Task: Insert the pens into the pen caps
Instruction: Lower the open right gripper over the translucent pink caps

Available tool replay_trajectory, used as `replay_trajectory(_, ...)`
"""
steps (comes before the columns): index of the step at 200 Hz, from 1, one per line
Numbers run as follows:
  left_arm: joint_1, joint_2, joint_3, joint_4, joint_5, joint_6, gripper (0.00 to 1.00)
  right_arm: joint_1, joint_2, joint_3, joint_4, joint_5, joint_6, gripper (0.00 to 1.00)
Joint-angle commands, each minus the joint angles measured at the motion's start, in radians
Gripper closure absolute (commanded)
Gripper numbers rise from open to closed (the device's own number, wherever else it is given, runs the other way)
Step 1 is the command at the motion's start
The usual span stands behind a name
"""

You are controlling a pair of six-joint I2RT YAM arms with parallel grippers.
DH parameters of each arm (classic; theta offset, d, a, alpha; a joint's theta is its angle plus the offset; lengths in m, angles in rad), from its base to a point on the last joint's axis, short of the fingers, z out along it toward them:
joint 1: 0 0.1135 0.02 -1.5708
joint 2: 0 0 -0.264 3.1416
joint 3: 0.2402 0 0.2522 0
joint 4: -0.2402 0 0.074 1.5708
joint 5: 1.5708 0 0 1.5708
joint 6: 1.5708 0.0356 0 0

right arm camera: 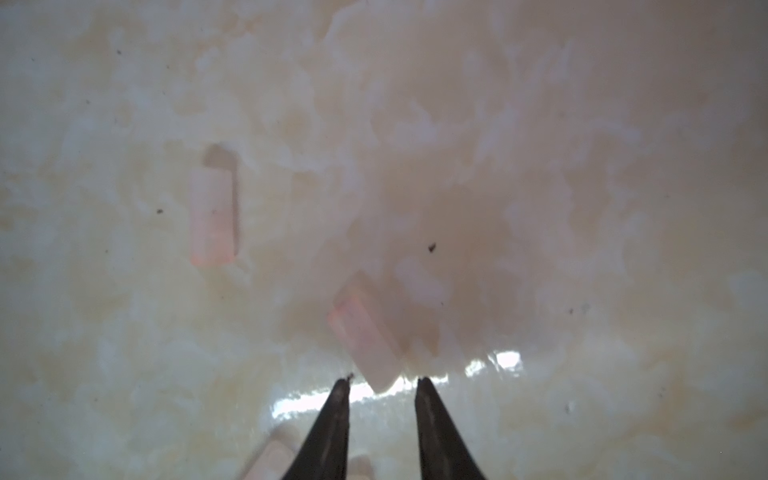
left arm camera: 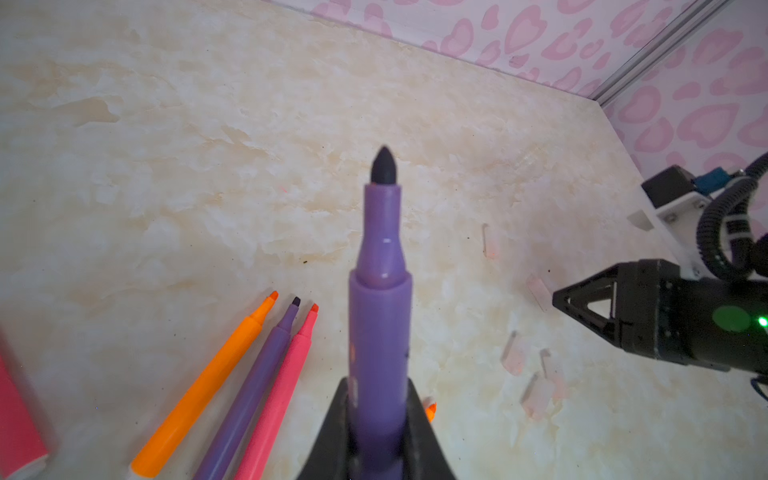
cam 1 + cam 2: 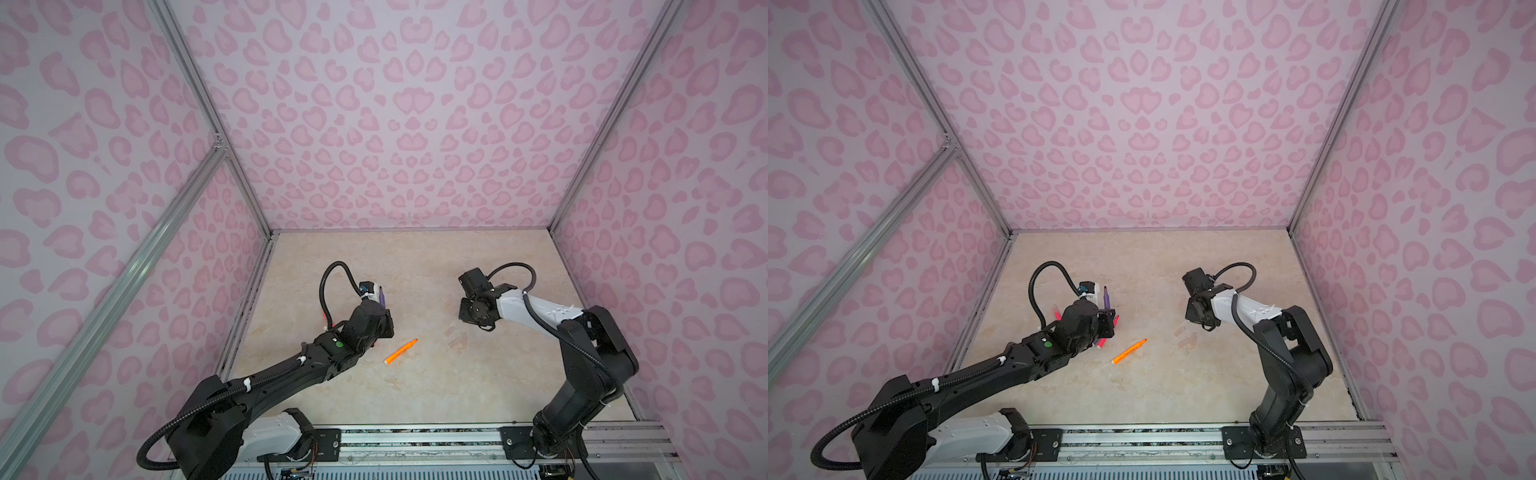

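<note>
My left gripper [image 2: 379,399] is shut on a purple pen [image 2: 380,311], which stands up above the beige table with its dark tip free; it shows in both top views [image 3: 381,297] [image 3: 1107,298]. An orange pen [image 3: 401,351] lies alone at mid-table. Orange [image 2: 208,386], purple [image 2: 253,386] and pink [image 2: 282,386] pens lie side by side beneath the left arm. Several clear pen caps [image 3: 459,343] [image 2: 513,357] lie on the right. My right gripper [image 1: 383,380] hangs low over them, jaws apart, with the end of one cap [image 1: 365,332] just at its tips. Another cap [image 1: 212,216] lies apart.
Pink patterned walls [image 3: 415,124] close the table on three sides. A metal rail [image 3: 415,436] with both arm bases runs along the front edge. A further pink pen [image 2: 16,415] lies at the edge of the left wrist view.
</note>
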Motion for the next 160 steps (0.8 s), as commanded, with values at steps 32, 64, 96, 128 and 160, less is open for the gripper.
replay_trajectory(32,0.002,0.02,0.025,0.012,0.002,-0.003,0.96,0.006,-0.04,-0.131,0.127,-0.083,0.034,0.74)
replay_trajectory(64,0.0,0.019,0.025,0.01,0.005,-0.002,0.96,0.005,0.062,-0.066,0.097,-0.074,0.021,0.81)
replay_trajectory(96,0.001,-0.003,0.018,0.011,0.007,-0.002,0.97,-0.017,0.084,-0.044,0.068,-0.021,0.032,0.94)
replay_trajectory(128,0.001,-0.008,0.016,0.01,0.006,-0.003,0.96,-0.042,0.052,-0.064,0.078,-0.013,0.038,0.98)
replay_trajectory(160,0.001,0.002,0.021,0.009,0.009,-0.004,0.97,-0.046,0.058,-0.052,0.071,-0.004,0.031,0.98)
